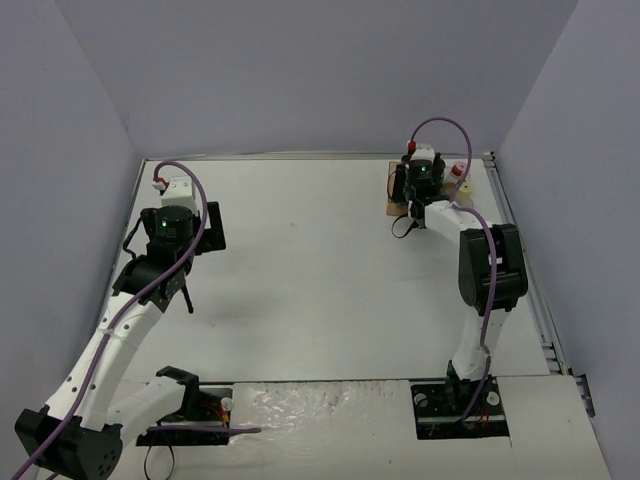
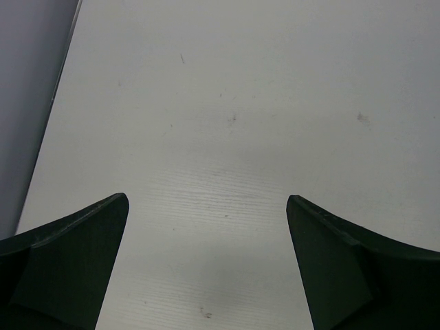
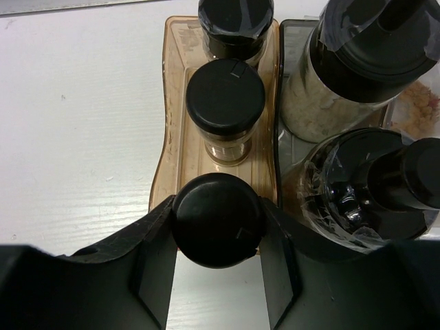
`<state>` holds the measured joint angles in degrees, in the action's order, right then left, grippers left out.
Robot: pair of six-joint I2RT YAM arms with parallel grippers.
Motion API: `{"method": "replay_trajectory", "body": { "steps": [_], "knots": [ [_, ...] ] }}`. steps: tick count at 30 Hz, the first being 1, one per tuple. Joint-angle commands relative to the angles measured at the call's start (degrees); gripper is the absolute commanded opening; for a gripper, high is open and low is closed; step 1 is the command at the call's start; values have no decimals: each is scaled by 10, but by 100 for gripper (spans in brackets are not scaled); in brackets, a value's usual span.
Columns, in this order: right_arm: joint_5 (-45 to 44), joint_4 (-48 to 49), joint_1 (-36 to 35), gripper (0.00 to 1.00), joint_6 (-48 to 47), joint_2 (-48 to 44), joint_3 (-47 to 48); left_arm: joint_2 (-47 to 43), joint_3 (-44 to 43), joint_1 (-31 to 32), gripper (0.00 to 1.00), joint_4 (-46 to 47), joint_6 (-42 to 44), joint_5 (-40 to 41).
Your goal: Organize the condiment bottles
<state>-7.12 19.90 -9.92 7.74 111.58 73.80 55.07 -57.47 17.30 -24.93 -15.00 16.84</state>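
My right gripper (image 3: 216,223) is shut on a black-capped spice jar (image 3: 216,218) at the near end of the amber compartment (image 3: 173,137). Two more black-capped jars (image 3: 225,103) (image 3: 235,20) stand in that compartment behind it. Two bigger black-capped bottles (image 3: 364,55) (image 3: 357,185) stand in the grey compartment (image 3: 283,148) to the right. In the top view the right gripper (image 1: 411,196) is over the tray (image 1: 393,206) at the far right, with a pink-capped jar (image 1: 459,169) and a yellow-capped jar (image 1: 466,188) beside it. My left gripper (image 2: 206,206) is open and empty over bare table, at the left (image 1: 183,292).
The tray stands near the table's far right corner, close to the back wall and the right edge rail (image 1: 520,250). The table is bare beside the left arm. Purple cables loop over both arms.
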Motion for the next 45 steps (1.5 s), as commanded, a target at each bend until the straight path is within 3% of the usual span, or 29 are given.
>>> {"method": "replay_trajectory", "body": {
  "steps": [1, 9, 17, 24, 31, 39, 45],
  "knots": [
    [-19, 24, 7, 45, 14, -1, 19, 0, -14, 4, 97, 38, 9, 8],
    [-10, 17, 7, 60, 14, -30, 16, 0, -15, 3, 97, 37, 10, 6],
    [33, -6, 5, 70, 19, -146, -21, 0, -17, 2, 97, 35, 11, 7],
    [48, -41, 6, 80, 2, -352, -85, -5, -19, 0, 97, 31, 12, 10],
    [23, -120, 6, 99, 2, -600, -180, -23, -21, -5, 97, 29, 20, 12],
    [-3, -184, -2, 100, 31, -833, -259, -55, -5, -4, 97, 39, 21, 13],
    [-34, -228, -8, 100, 41, -932, -306, -89, 16, -4, 97, 30, 12, 2]
  ]
}}
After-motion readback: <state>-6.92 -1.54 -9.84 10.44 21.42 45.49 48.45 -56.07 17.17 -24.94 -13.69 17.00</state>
